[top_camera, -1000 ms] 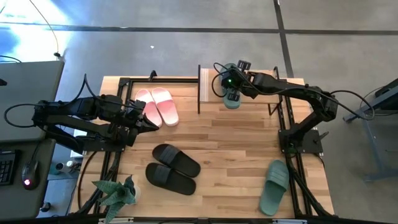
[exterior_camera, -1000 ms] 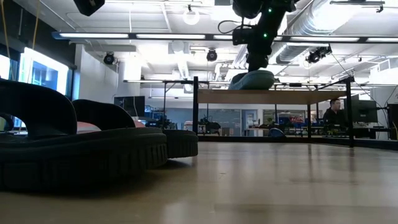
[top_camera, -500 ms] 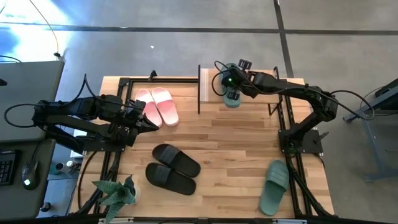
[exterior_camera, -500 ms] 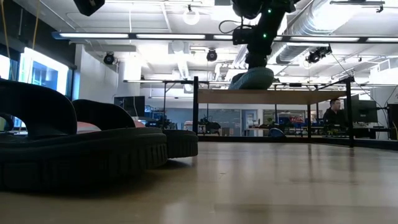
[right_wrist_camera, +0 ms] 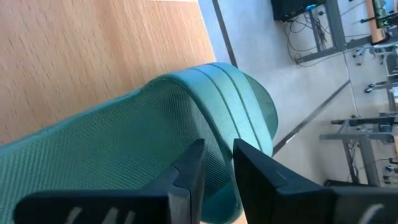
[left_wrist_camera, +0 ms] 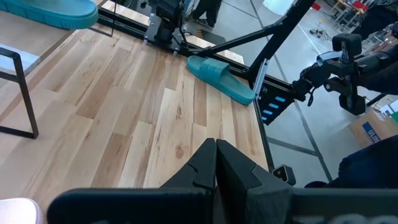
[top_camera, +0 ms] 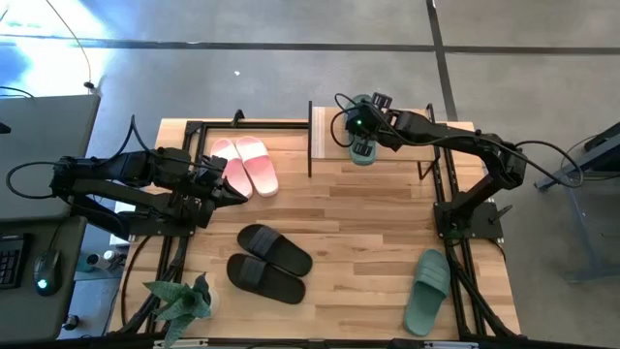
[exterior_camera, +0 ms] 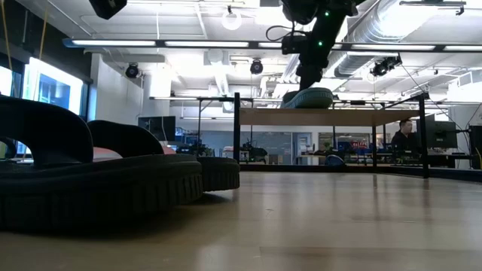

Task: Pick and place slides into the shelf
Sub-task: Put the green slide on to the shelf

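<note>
Our right claw (top_camera: pixel 360 137) is over the shelf (top_camera: pixel 327 136) at the desk's far edge, its fingers (right_wrist_camera: pixel 186 177) pinching the strap of a sage green slide (exterior_camera: pixel 307 98) that lies on the shelf's top board. Our left claw (top_camera: pixel 225 189) waits closed near the pink slides (top_camera: pixel 246 165) by the desk's left edge.

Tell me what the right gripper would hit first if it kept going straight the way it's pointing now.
The green slide on the shelf. The right gripper points straight at its strap, already about touching it, so nothing else lies between. The shelf's wooden board comes right beneath, though depth is hard to judge.
</note>
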Controlling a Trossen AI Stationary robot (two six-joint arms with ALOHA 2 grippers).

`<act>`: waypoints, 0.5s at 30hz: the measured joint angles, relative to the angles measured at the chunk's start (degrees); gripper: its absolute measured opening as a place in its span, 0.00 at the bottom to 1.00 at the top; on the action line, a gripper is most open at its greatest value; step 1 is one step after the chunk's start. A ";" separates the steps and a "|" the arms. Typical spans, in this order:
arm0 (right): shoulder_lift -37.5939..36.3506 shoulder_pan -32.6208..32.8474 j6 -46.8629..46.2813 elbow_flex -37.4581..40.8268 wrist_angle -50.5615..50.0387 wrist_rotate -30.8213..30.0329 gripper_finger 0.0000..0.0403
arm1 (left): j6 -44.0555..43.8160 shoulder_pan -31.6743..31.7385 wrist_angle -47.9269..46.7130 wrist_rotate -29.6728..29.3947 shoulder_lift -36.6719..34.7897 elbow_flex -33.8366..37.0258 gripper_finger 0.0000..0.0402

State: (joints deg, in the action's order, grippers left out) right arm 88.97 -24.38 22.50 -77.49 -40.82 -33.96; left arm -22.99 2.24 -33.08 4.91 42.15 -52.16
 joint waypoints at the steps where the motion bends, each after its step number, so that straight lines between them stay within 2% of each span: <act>1: 0.00 -0.01 0.00 0.00 0.00 0.01 0.18 | -0.01 -0.01 0.00 0.00 0.00 0.00 0.00; 15: -0.22 0.04 -1.06 -0.02 -0.50 6.13 0.18 | 0.00 0.00 0.02 0.00 0.00 0.00 0.00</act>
State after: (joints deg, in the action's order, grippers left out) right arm 88.75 -24.34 21.44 -77.52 -41.32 -27.83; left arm -22.98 2.24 -33.06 4.91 42.15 -52.16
